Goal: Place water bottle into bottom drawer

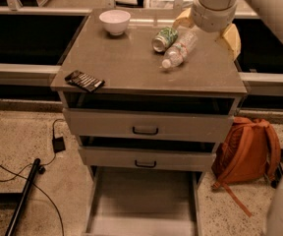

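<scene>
The water bottle [180,49] lies on its side on the cabinet top [127,63], white cap toward the front. A green patterned can [164,38] lies just left of it, touching or nearly touching. My gripper [206,36] hangs over the back right of the top, just right of the bottle and above it. Its two yellowish fingers [231,38] stand wide apart with nothing between them. The bottom drawer [144,200] is pulled out at floor level, its flat grey floor bare.
A white bowl [115,21] stands at the back left of the top. A dark snack packet [84,80] lies at the front left corner. The two upper drawers [146,127] are slightly ajar. An orange backpack [247,149] leans right of the cabinet. Cables [43,166] lie on the floor at left.
</scene>
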`<state>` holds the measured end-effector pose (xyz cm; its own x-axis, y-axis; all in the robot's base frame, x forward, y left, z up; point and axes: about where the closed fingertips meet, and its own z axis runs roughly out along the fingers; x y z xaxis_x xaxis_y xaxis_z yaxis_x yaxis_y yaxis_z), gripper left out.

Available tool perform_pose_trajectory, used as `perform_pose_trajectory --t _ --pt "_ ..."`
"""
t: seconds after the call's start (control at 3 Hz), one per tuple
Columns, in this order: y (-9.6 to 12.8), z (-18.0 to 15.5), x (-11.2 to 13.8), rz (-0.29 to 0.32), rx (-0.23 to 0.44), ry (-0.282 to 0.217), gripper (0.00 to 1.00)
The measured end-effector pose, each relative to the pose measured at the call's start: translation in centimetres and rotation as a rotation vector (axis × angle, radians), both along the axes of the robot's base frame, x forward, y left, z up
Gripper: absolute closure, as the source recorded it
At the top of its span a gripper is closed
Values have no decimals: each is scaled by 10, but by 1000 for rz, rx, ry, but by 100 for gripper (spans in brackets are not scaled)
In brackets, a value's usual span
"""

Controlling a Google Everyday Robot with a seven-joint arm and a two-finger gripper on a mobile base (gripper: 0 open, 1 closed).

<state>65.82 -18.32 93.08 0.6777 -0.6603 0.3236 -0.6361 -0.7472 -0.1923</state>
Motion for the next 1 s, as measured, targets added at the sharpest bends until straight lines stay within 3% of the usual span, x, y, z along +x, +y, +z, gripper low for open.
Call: perform_pose_trajectory --t 0.33,0.67,1.0 --pt "3 -23 41 103 -73 -25 0" --pt "14 -59 82 172 -114 -7 3" --pt "18 -81 103 187 -134 9 25"
